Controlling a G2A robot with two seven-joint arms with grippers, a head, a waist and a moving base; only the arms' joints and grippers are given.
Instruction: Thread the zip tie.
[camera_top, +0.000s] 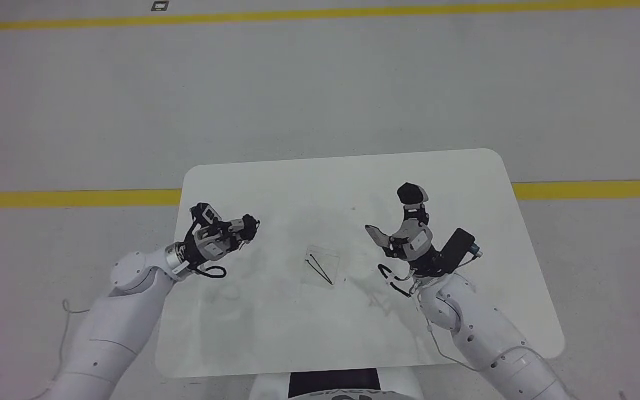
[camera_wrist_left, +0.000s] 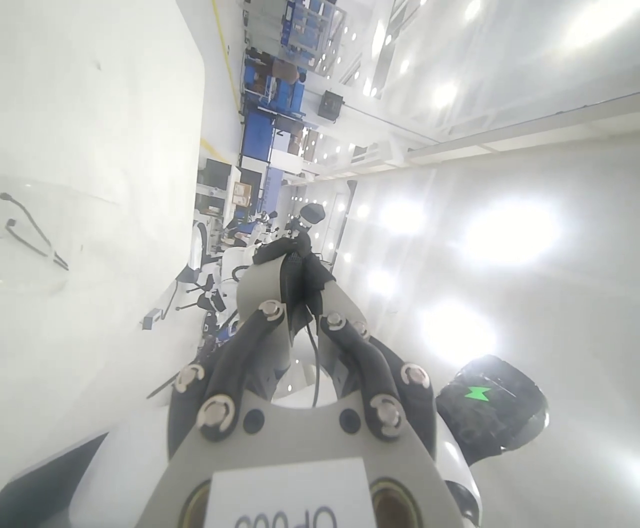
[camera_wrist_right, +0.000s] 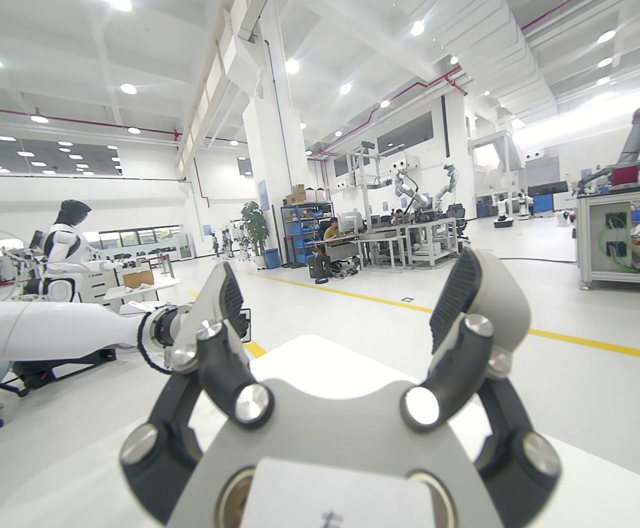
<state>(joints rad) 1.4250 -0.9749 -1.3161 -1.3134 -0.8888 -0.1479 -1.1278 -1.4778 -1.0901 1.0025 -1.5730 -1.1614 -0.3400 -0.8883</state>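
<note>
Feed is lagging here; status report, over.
Left pincer shut, right pincer open, apart. Two black zip ties lie between them on clear plastic, ungrasped. No obstacle seen.

Bare table (camera_top: 300, 190) surrounds the zip tie (camera_top: 321, 267), with the left gripper (camera_top: 250, 225) and right gripper (camera_top: 393, 215) well apart on either side.

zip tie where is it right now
Top view: the zip tie lies near the middle of the table, between the left end effector and the right end effector, touching neither.
</note>
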